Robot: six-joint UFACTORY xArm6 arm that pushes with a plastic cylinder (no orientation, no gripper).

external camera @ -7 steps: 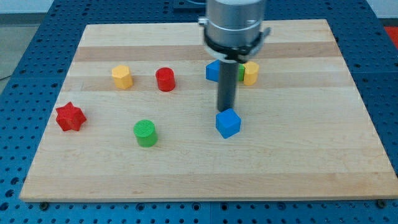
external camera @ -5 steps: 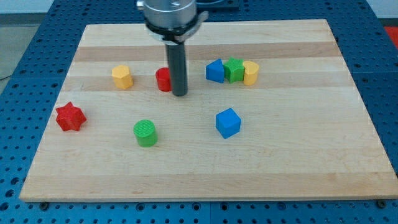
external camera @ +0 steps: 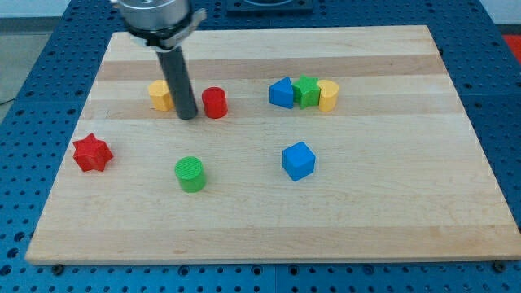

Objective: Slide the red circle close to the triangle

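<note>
**Even light, crisp picture**

The scene was brightly and evenly lit, seemingly from overhead. The pale wooden board (external camera: 269, 203) showed no harsh glare, only a soft sheen across its grain. Shadows were faint and short: a small dark smudge sat under the green cylinder block (external camera: 190, 174) and the blue cube block (external camera: 299, 160). The blocks looked sharp. The grey metal arm housing (external camera: 156, 15) at the view's top was slightly soft, cut off by the frame.
</note>
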